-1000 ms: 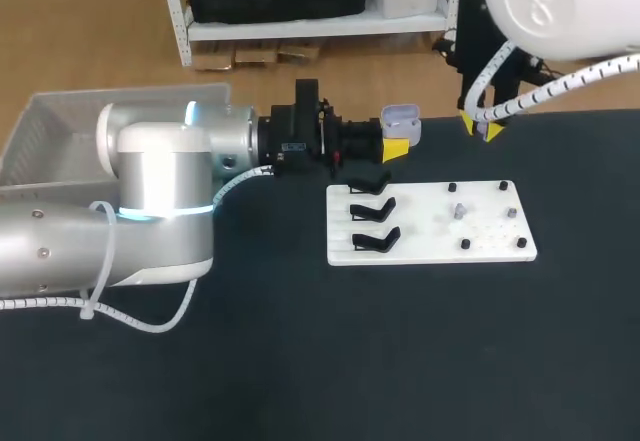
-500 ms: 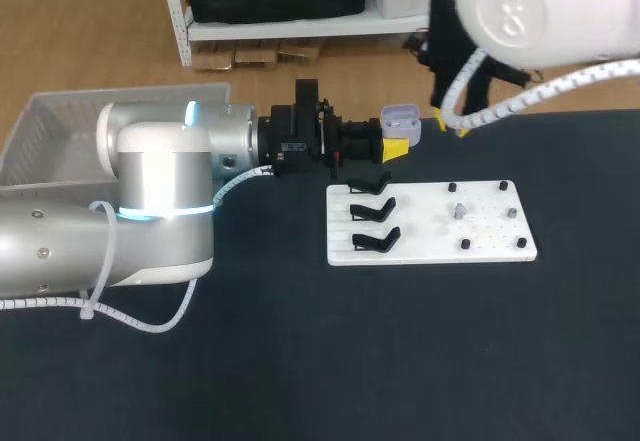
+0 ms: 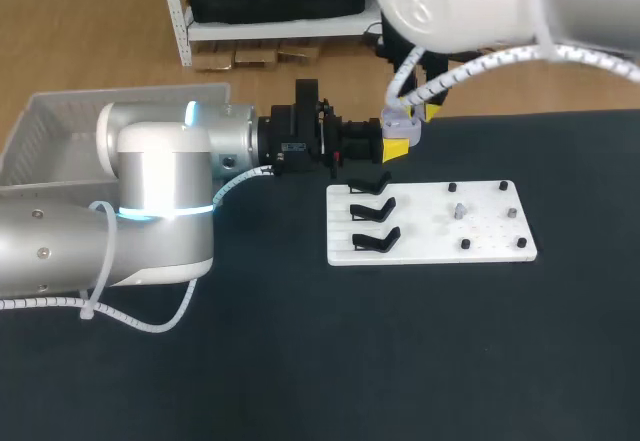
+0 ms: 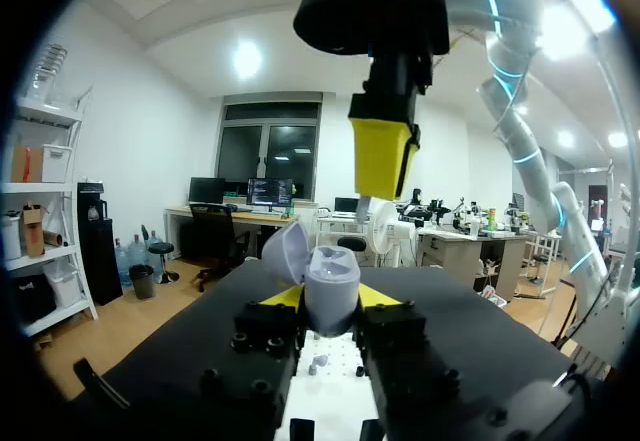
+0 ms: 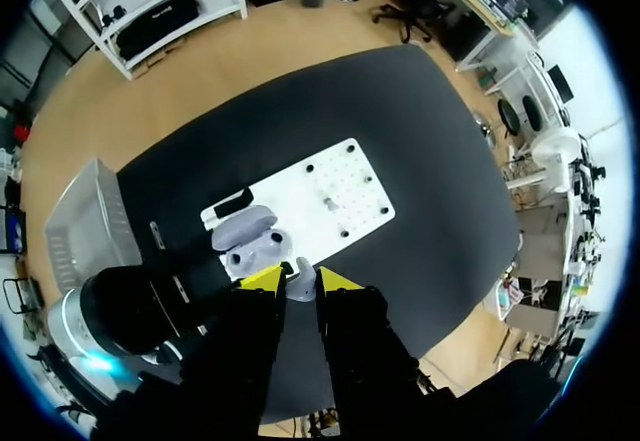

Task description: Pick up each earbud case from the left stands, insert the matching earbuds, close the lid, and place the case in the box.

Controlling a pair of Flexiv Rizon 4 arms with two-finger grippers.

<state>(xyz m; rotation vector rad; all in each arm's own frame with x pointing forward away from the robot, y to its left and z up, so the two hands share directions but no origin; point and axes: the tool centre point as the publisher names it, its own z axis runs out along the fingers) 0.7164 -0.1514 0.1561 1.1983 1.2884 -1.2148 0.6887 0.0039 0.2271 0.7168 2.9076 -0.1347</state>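
- Left gripper (image 3: pixel 396 147) is squeezed tight on the earbud case (image 3: pixel 400 118). Its two yellow tips press on the case from both sides.
- Seen from the left wrist, the earbud case (image 4: pixel 328 279) sits right between the fingers. It is pale purple. Its lid is open and leans back.
- Right gripper (image 3: pixel 428 111) hangs just over the earbud case. It comes in from the right side and stays right of the middle.
- Seen from the right wrist, a small pale earbud (image 5: pixel 301 283) is pinched between the yellow tips. The open case (image 5: pixel 250 241) is just under it.
- Seen from the left wrist, the yellow tip of the other arm's gripper (image 4: pixel 383 156) points down at the open case. It is close, but not touching.
- The case is held up in the air near the back edge of the black table (image 3: pixel 300 361). It is just behind the white board (image 3: pixel 420 248).
- Three black stands (image 3: pixel 373 209) sit in a row on the left part of the board.
- A small grey thing (image 3: pixel 459 211) sits near the middle of the board. I cannot tell what it is.
- The grey box (image 3: pixel 60 126) is at the far left, well apart from the case.
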